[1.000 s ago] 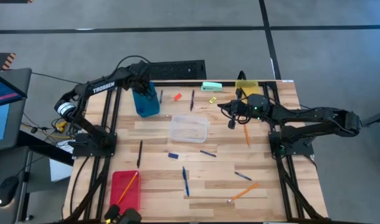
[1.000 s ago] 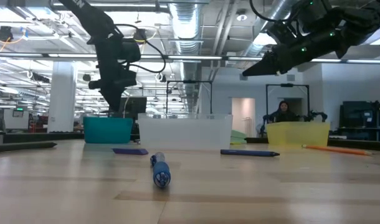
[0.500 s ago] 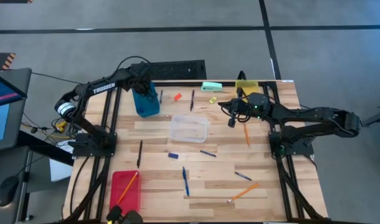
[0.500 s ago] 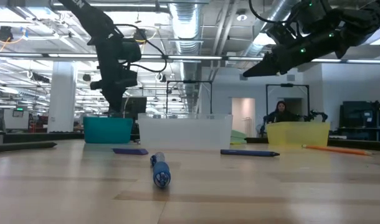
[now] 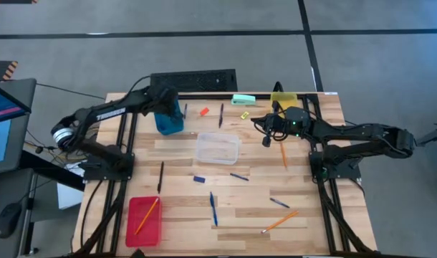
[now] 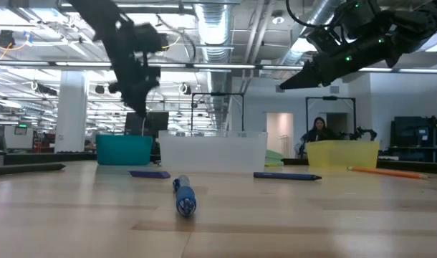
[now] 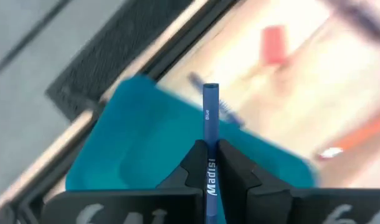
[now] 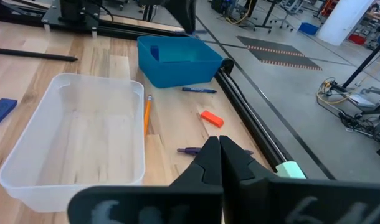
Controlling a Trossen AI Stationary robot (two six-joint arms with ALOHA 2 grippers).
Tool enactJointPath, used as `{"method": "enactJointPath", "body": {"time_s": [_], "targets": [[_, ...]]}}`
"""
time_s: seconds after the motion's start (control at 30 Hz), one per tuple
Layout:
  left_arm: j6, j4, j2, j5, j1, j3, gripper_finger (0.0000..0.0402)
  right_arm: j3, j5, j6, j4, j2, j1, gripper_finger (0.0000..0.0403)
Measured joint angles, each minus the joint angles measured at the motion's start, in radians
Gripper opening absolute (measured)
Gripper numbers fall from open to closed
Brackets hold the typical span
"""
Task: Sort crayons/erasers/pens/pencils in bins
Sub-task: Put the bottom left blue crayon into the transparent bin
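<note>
Left arm's jaws point(image 7: 208, 163), clamped on a blue pen point(image 7: 210, 118), have swung over the blue bin point(image 7: 146, 149) below; still shut and rising.

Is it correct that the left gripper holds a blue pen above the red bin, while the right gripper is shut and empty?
Not quite. The left gripper holds the blue pen above the blue bin, not the red bin, as the left wrist view shows. The rest stands: the right gripper is shut and empty.

Robotics lab in big industrial hall: exposed ceiling ducts point(image 6: 226, 21), strip lights, grey concrete floor point(image 5: 204, 43), person point(image 6: 320, 130) at workstation at 12 o'clock beyond wooden table point(image 5: 247, 208).
</note>
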Motion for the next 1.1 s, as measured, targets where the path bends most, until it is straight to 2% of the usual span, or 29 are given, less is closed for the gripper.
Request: {"method": "enactJointPath", "body": {"time_s": [0.2,0.37,0.5,0.73,0.9,1.0,1.1], "targets": [[0.063,0.012,-0.12,0.06,-0.182,0.0,0.0004,0.0,0.0,0.0,0.001,0.0,0.0,0.0003],[0.097,0.062,-0.127,0.106,-0.31,-0.001,0.0004,0.0,0.0,0.0,0.002,0.0,0.0,0.0003],[0.126,0.164,-0.126,0.11,-0.387,-0.062,0.0004,0.0,0.0,0.001,0.001,0.0,0.0,0.0003],[0.118,0.342,-0.126,0.122,-0.437,-0.184,0.0004,0.0,0.0,0.002,0.001,0.0,0.0,0.0003],[0.117,0.386,-0.126,0.123,-0.454,-0.215,0.0004,0.0,0.0,0.003,0.001,0.0,0.0,0.0003],[0.14,0.495,-0.124,0.127,-0.451,-0.225,0.0004,0.0,0.0,0.003,0.005,0.0,0.0,0.0003],[0.152,0.576,-0.073,0.194,-0.426,-0.207,0.0004,0.0,0.0,0.002,0.012,0.0,0.0,0.0003]]}}
